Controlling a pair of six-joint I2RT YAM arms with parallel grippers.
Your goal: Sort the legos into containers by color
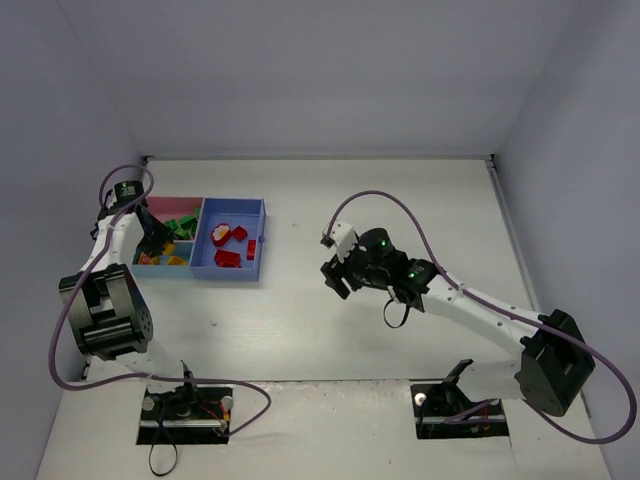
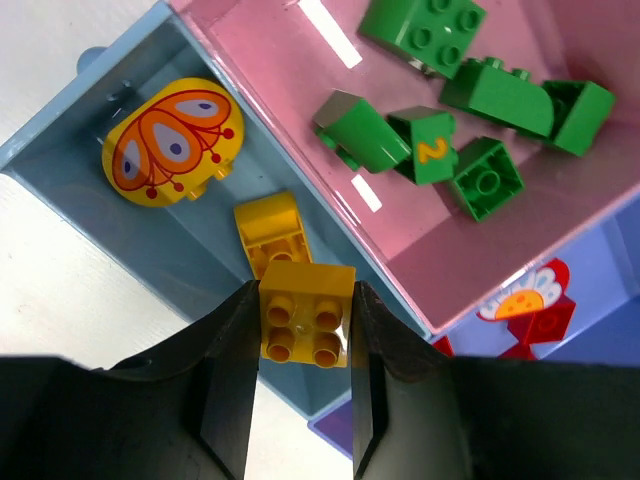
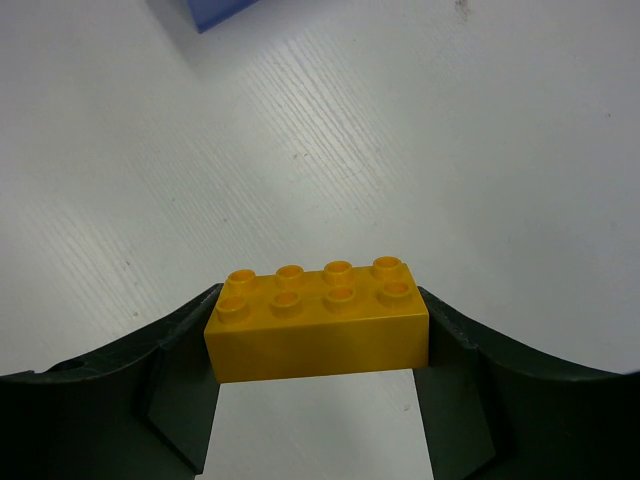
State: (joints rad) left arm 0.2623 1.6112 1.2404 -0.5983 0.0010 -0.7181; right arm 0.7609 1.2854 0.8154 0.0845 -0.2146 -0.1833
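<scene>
Both arms are loaded with yellow here. The left jaws are pinched narrow on a small square yellow four-stud plastic brick (image 2: 306,328), studs turned up at the wrist camera. It hangs right over the small light-blue plastic tray (image 2: 180,255), where a rounded yellow brick with an orange butterfly print (image 2: 172,142) and a curved yellow brick (image 2: 268,228) lie. The held brick sits above the near end of that compartment, just beside the curved one. The pink plastic tray (image 2: 270,90) of green bricks (image 2: 490,180) is next door (one wall apart, so drift that way would matter). Straight down looks like all that drop calls for.

Over on the other side, the right jaws stand about half spread, clamped on the short ends of a long yellow eight-stud plastic brick (image 3: 316,335), its long axis running from one jaw to the other. It hangs above bare white tabletop (image 3: 400,150), well apart from the trays. Its home lies away to the left, past the larger blue plastic tray (image 1: 262,225) with the red bricks (image 1: 227,258). The left arm (image 1: 110,300) is the nearer one, right over that very spot. The right arm (image 1: 480,305) would likely have to wait its turn.
</scene>
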